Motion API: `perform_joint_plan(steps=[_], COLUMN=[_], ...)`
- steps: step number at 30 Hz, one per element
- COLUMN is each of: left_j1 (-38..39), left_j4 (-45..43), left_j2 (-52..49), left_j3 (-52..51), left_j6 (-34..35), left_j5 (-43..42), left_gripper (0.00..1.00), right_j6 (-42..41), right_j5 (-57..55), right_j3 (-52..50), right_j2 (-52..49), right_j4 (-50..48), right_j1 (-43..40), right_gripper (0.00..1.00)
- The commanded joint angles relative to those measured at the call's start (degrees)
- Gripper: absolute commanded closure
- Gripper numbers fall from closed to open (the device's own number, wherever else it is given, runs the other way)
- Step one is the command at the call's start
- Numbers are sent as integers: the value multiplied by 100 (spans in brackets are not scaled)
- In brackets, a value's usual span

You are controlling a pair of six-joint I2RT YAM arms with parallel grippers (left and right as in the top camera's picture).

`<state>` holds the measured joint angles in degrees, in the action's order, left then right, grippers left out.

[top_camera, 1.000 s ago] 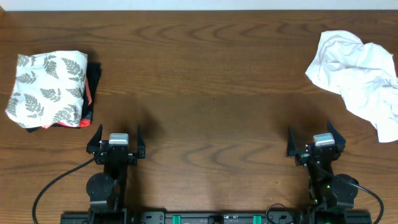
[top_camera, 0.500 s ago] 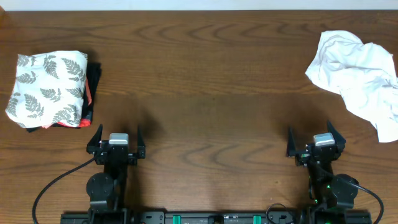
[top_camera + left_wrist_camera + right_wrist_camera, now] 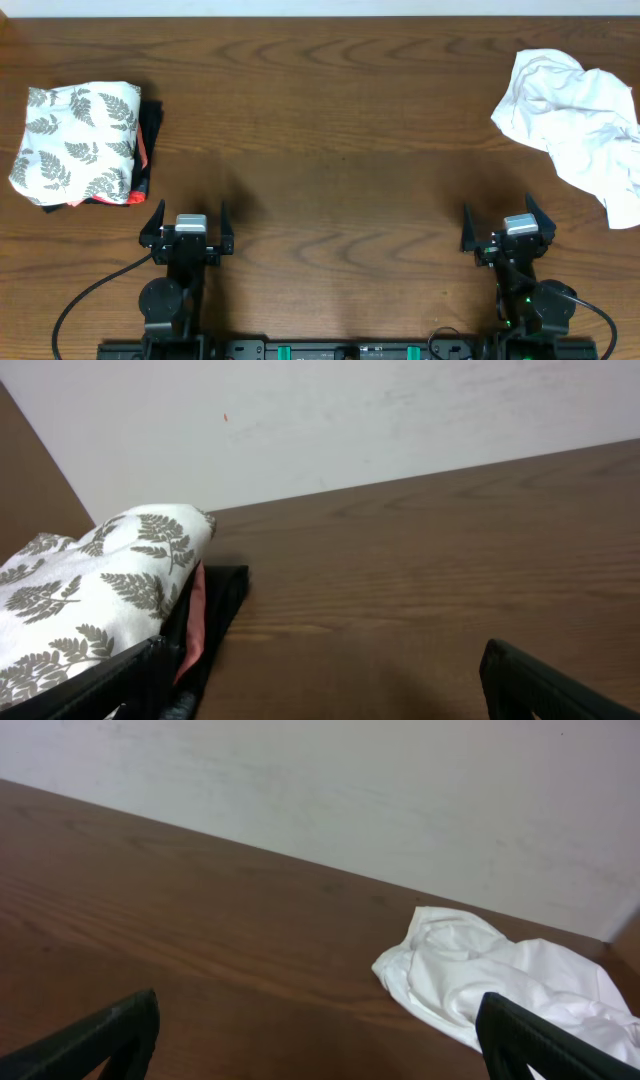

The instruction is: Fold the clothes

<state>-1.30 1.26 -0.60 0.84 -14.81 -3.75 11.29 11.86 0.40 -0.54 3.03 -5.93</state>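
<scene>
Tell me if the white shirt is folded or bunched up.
Bunched up, not folded: the white shirt lies in a wrinkled, uneven heap with no straight folded edges.

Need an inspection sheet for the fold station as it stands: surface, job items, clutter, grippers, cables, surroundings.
Surface: dark brown wood-grain table; no spills or marks seen.
Job's things: crumpled white T-shirt at the far right, heaped and unfolded, running off the overhead view's right edge; no print visible.
Clutter: folded white cloth with grey fern-leaf pattern at the far left, on top of black and red folded garments.
Grippers: left gripper and right gripper both open, holding nothing, near the front edge, apart from all cloth.
Cables: black cable by the left arm base, another by the right.
Surroundings: pale wall behind the table; nothing else seen.
</scene>
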Motion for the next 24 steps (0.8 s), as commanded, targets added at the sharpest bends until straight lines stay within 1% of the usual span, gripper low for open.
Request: perform_joint_plan(steps=[1,5,7,8,10,13,21,24], left_j1=[-24,-24,-24,-24,-24,-24,-24,-24], left_j4=[238,236,238,238,240,245,247,260], left_j2=[-11,-11,-13,-13,-22,-103,-719,-977], left_j3=[-59,-59,-59,-59,-59,-59,33,243], left_j6=[52,52,66,168,695,1281,2015,2028], left_j5=[-114,-114,-118,-116,-114,-111,-125,-343], left_gripper=[2,2,2,2,2,2,2,2], right_j6=[96,24,-175,-363,-964,-1425,-1464,-1644], right_j5=[129,118,101,103,98,-39,-306,-306], right_j3=[-2,-2,-2,-2,-2,-2,72,251], right_j2=[-13,-13,-33,-48,-114,-328,-1351,-1727], right_j4=[20,24,24,24,26,28,39,66], right_j1=[-48,-48,-48,-48,-48,-48,-48,-48], right_gripper=[1,1,1,1,1,1,1,1])
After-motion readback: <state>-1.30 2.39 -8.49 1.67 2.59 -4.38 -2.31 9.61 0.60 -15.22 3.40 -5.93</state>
